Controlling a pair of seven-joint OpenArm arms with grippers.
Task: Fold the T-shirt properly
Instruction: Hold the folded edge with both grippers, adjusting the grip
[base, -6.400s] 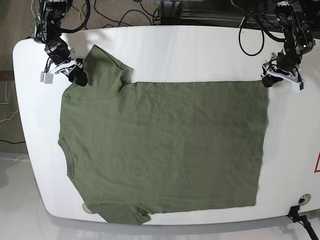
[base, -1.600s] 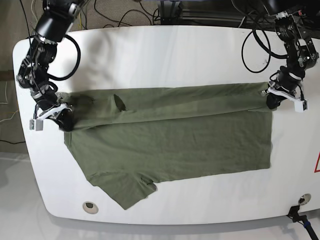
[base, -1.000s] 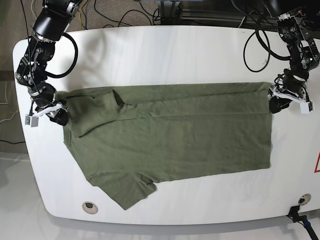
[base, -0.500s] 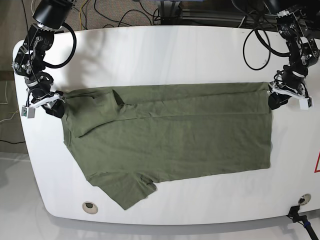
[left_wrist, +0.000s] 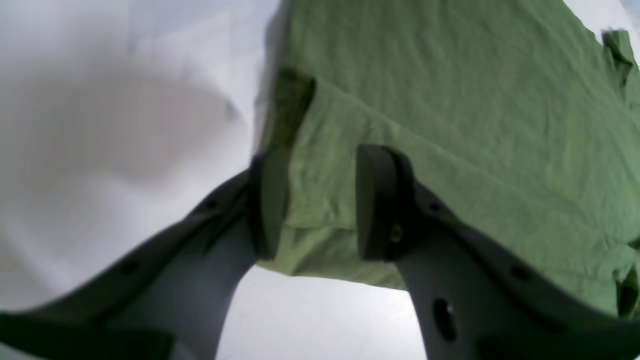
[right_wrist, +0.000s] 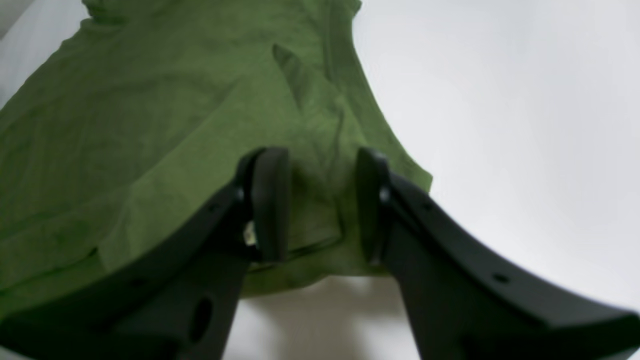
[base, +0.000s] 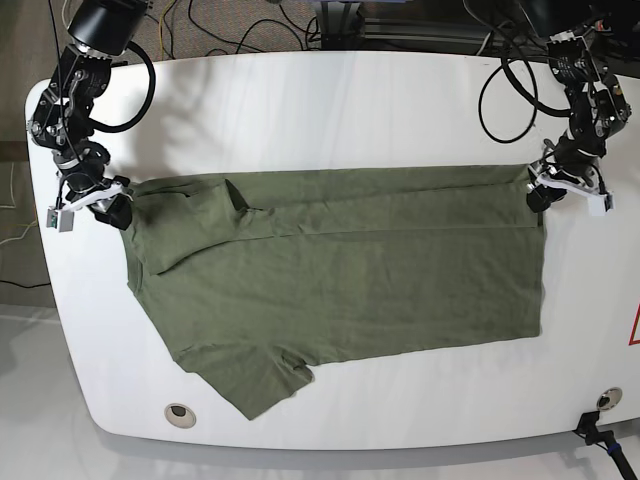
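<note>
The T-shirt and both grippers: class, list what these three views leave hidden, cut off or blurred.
1. T-shirt: its folded-under top strip and far sleeve are covered by its own cloth in the base view.
2. Left gripper: the wrist view is motion-blurred, and its fingers are too small in the base view.
3. Right gripper: the bottom edge cuts off its body.
4. Table: the base frame crops its right edge.

The T-shirt (base: 340, 270) under me is soft matt cloth, finely creased, its weave faintly rough. My left pincer (left_wrist: 320, 205) and right pincer (right_wrist: 320, 205) look like smooth matt dark plastic. The table (base: 330, 110) is smooth, slightly glossy white.
</note>
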